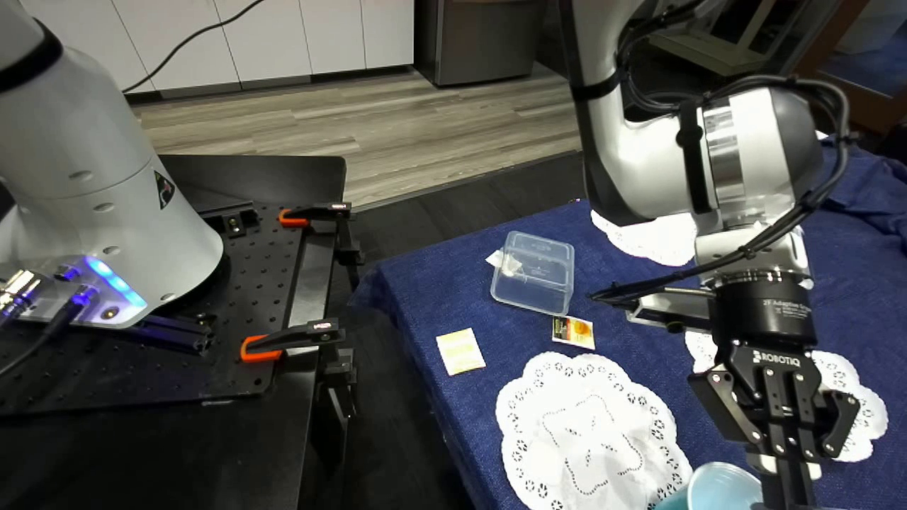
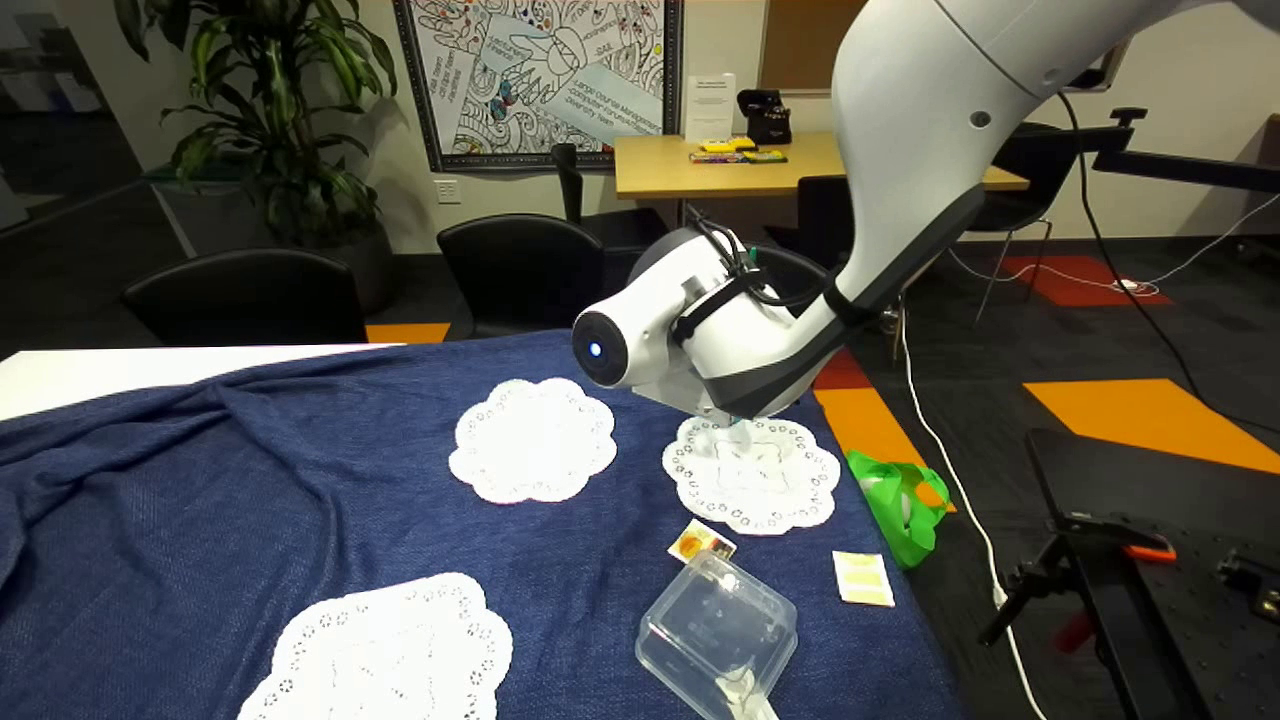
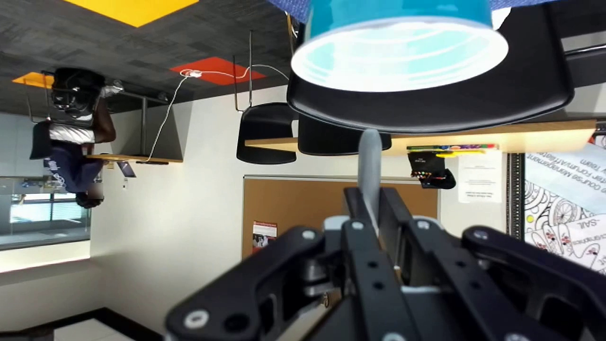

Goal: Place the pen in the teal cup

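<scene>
Jaws clamped about pen (image 3: 370, 163); pen outside teal cup (image 3: 400, 57), cup at 12 o'clock from jaws, wrist view. In exterior view: cup, part-cropped, at 4 o'clock edge of lace doily (image 1: 588, 425).

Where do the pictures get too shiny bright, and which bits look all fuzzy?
In the wrist view, the inside of the teal cup is washed out nearly to white, and the gripper looks blurry in its parts nearest the camera; in an exterior view, a white doily glares so much its middle pattern is lost.
</scene>
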Robot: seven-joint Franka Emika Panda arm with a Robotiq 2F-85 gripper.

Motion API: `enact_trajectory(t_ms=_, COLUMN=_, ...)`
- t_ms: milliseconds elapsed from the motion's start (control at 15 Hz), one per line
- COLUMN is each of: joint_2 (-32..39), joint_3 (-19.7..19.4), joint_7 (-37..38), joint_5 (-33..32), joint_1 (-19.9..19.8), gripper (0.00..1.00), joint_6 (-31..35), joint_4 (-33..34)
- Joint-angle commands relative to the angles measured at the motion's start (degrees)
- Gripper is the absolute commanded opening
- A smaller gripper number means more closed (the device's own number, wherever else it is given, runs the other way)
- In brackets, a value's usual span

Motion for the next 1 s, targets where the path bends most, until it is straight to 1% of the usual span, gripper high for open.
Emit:
enact_trajectory(t_ms=0, joint_2=2.68, joint_3=1.34, joint_7=0.04, joint_5=0.58, joint_1=-1.47, gripper=0.03, joint_6=-0.72, joint_4=3.37)
enact_trajectory(t_ms=533, joint_2=8.11, joint_3=2.03, joint_7=-1.04, joint_5=2.24, joint_1=-2.10, gripper=0.03, joint_6=-1.23, joint_4=9.71)
enact_trajectory(t_ms=600, joint_2=8.90, joint_3=2.09, joint_7=-1.45, joint_5=2.77, joint_1=-2.15, gripper=0.38, joint_6=-1.32, joint_4=10.73)
enact_trajectory(t_ms=667, joint_2=9.55, joint_3=2.05, joint_7=-1.64, joint_5=3.24, joint_1=-2.15, gripper=0.40, joint_6=-1.24, joint_4=11.60)
enact_trajectory(t_ms=733, joint_2=9.99, joint_3=2.00, joint_7=-1.77, joint_5=3.84, joint_1=-2.14, gripper=0.46, joint_6=-1.15, joint_4=12.22)
enact_trajectory(t_ms=933, joint_2=11.05, joint_3=1.61, joint_7=-1.79, joint_5=5.54, joint_1=-2.08, gripper=0.69, joint_6=-1.09, joint_4=13.57)
